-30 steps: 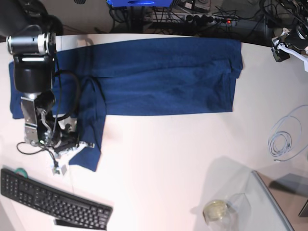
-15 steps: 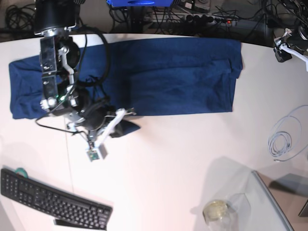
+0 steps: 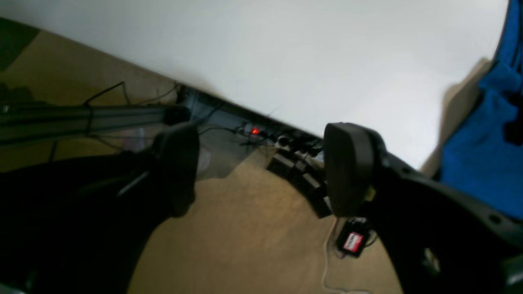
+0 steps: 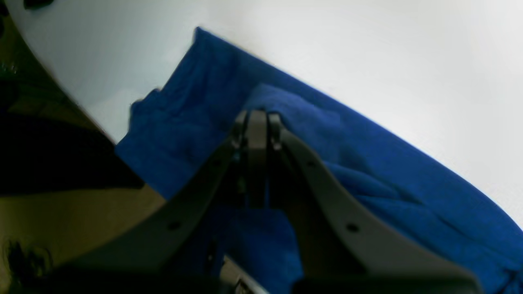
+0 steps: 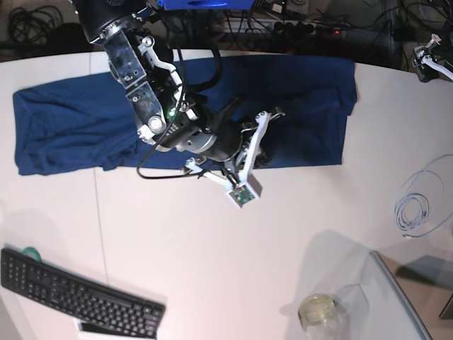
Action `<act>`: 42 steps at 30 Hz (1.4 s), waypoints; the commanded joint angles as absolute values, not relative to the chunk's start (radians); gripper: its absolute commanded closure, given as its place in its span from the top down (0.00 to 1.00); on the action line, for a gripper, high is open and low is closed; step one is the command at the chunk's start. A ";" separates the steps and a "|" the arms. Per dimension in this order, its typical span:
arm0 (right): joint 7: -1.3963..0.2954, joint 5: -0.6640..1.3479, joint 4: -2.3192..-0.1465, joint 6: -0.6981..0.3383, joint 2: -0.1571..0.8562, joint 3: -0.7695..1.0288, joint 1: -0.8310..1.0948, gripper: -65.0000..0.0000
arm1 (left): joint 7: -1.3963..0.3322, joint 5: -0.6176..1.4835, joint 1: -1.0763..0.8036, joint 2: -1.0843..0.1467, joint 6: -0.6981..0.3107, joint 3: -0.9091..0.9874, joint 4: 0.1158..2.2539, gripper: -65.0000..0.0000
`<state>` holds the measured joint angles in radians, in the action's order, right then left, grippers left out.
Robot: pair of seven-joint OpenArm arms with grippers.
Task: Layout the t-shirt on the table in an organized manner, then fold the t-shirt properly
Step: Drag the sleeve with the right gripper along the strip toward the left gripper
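the white counter (image 5: 233,248) takes up most of the room in front of me, and the dark blue t-shirt (image 5: 71,127) lies stretched along its far side as a long band, left end rumpled, right end squared off near the counter's back edge. the right arm (image 5: 134,78) reaches in from the far left and bends low over the middle of the cloth, cables looping around it. its wrist view shows the right claw (image 4: 256,116) clenched, fingers pressed flat together, with a raised fold of the t-shirt just at the tips; whether cloth is actually pinched between them i cannot tell. the left claw (image 3: 261,167) hangs past the counter's edge above the tan floor, released, its two dark pads well apart with nothing between them, a strip of blue cloth off to one side. near the front left corner sits a black keyboard (image 5: 78,294). a coil of pale cable (image 5: 417,209) lies at the right, and a small glass jar (image 5: 317,310) stands by the front.
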<state>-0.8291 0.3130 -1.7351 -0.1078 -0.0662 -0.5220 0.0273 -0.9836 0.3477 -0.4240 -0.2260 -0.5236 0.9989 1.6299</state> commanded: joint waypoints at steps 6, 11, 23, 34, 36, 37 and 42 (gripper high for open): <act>-0.805 0.326 -1.751 -0.104 -0.073 -0.591 0.001 0.00 | -0.970 0.352 -0.429 -0.243 -0.518 1.004 1.641 0.69; -0.805 0.326 -1.751 -0.104 -0.074 -0.619 0.001 0.00 | -0.970 0.352 -0.427 -0.243 -0.518 1.003 1.641 0.69; -0.766 0.328 -1.650 -0.107 -0.077 -0.716 -0.019 0.00 | -0.970 0.352 -0.426 -0.242 -0.518 1.003 1.641 0.69; -0.693 0.329 -1.435 -0.097 -0.076 -0.739 -0.030 0.27 | -0.970 0.352 -0.427 -0.242 -0.518 1.003 1.641 0.69; -0.693 0.329 -1.438 -0.079 -0.074 -0.737 -0.024 0.36 | -0.970 0.352 -0.426 -0.242 -0.518 1.003 1.641 0.69; -0.693 0.329 -1.454 -0.054 -0.073 -0.737 -0.022 0.36 | -0.970 0.352 -0.426 -0.242 -0.518 1.003 1.641 0.69; -0.693 0.331 -1.612 0.007 -0.074 -0.667 0.031 0.37 | -0.970 0.352 -0.427 -0.242 -0.518 1.003 1.639 0.69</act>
<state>-0.7139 0.3344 -1.5944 0.0078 -0.0624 -0.6712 0.0475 -0.9836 0.3458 -0.4217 -0.2218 -0.5217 0.9962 1.6268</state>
